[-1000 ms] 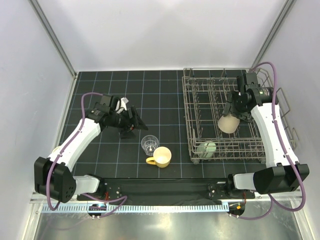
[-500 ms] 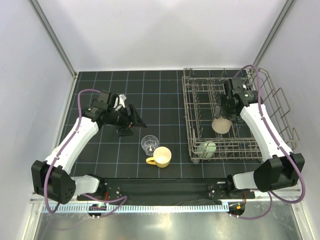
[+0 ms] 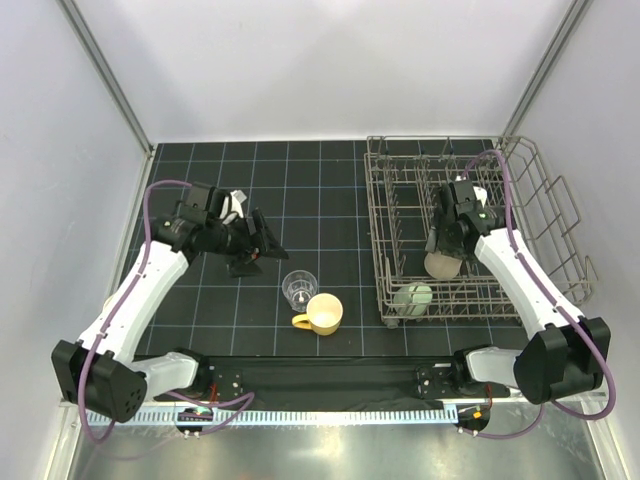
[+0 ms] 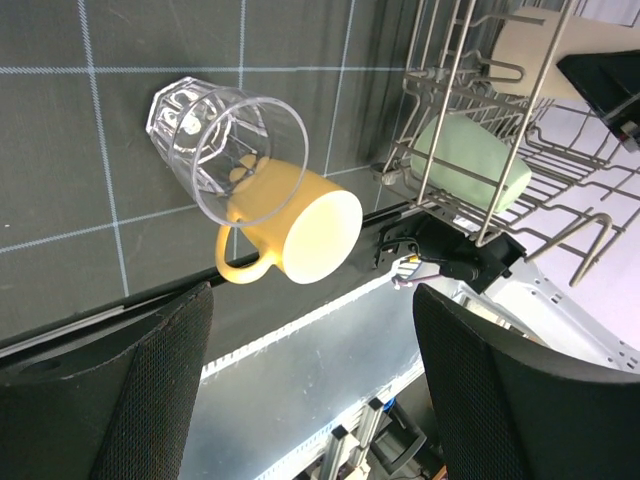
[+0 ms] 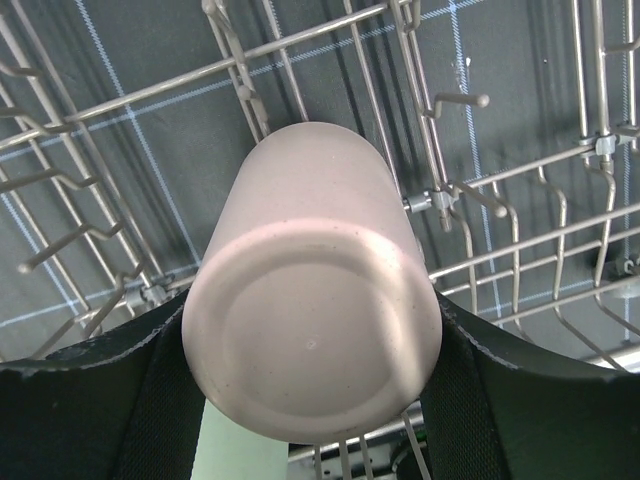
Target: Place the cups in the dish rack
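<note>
Right gripper [image 3: 445, 250], clamped on the tan cup [image 5: 312, 330] with its mouth toward the floor of the dish rack [image 3: 378, 230], should lower it squarely between free prongs, clear of the green cup [image 3: 413, 297], releasing only once it sits steady.

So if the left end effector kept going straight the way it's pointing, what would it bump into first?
Probably the clear glass, which sits right ahead of the open left end effector, with the yellow mug just beyond it. Depth is unclear, so it might pass above them.
</note>
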